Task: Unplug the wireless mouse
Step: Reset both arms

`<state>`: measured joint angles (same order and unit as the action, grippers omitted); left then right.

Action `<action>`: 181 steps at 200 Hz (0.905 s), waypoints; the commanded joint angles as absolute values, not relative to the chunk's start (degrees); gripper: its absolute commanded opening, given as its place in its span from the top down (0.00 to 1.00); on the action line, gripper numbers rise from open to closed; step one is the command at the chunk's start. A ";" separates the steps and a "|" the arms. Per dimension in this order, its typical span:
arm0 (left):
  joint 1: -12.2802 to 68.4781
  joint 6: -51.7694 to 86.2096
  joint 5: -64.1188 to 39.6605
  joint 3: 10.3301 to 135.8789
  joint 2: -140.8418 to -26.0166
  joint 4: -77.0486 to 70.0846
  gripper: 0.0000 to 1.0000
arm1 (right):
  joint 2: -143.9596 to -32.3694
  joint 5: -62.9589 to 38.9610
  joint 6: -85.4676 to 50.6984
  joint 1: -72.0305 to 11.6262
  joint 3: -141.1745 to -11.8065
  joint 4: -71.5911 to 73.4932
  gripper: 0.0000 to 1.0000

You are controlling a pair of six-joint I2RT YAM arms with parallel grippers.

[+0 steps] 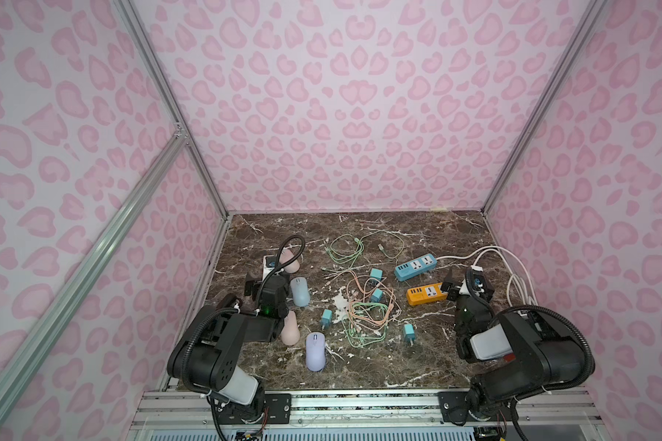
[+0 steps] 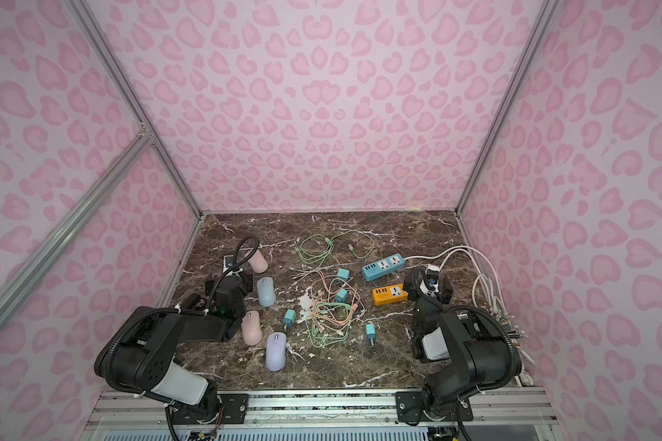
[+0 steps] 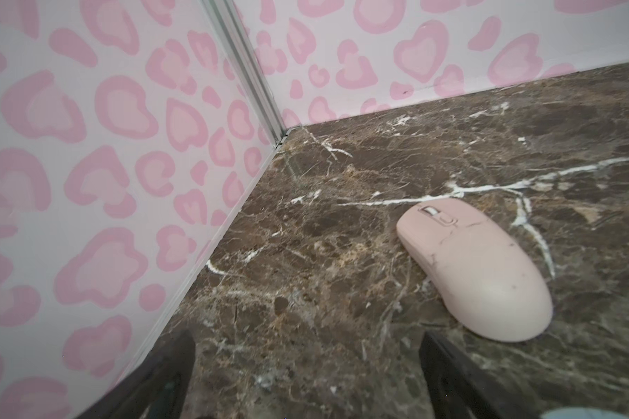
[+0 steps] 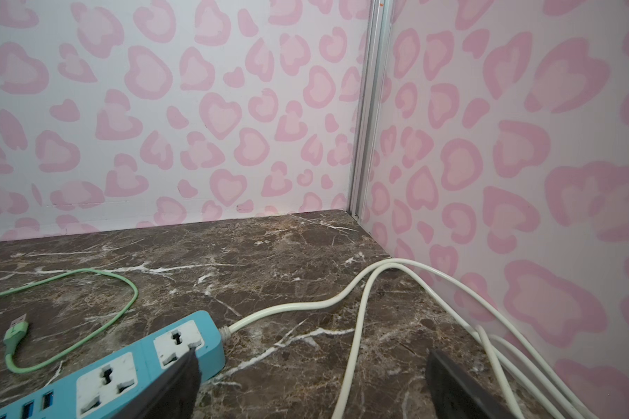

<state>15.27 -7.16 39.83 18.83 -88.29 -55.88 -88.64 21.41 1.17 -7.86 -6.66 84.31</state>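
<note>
Several wireless mice lie on the left half of the marble table (image 1: 398,362): a pink mouse (image 1: 292,262) (image 3: 476,272) at the far left, a blue-grey mouse (image 1: 300,292), a second pink mouse (image 1: 291,329) and a lavender mouse (image 1: 315,351) nearest the front. I see no cable entering any of them. My left gripper (image 1: 266,280) (image 3: 307,339) hangs open over bare marble between the left wall and the blue-grey mouse, with the far pink mouse ahead of it. My right gripper (image 1: 467,282) (image 4: 313,357) stands open and empty beside the orange power strip (image 4: 124,373).
A blue power strip (image 1: 415,267) and an orange power strip (image 1: 425,294) lie at the right, with white cords (image 1: 513,275) running along the right wall. Tangled green and orange cables (image 1: 364,309) and several teal chargers (image 1: 326,318) fill the middle. Pink-patterned walls close three sides.
</note>
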 commanded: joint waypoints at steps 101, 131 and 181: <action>17.26 -9.95 36.94 12.48 -91.14 -78.18 0.01 | -88.72 21.38 1.14 -7.82 -6.86 86.04 0.00; 14.67 -9.17 26.74 13.18 -89.10 -71.86 0.01 | -88.77 21.38 1.23 -7.82 -6.81 86.11 0.00; 5.92 -3.78 8.99 22.65 -89.71 -51.43 0.01 | -91.43 20.97 4.92 -10.30 -0.98 100.96 0.00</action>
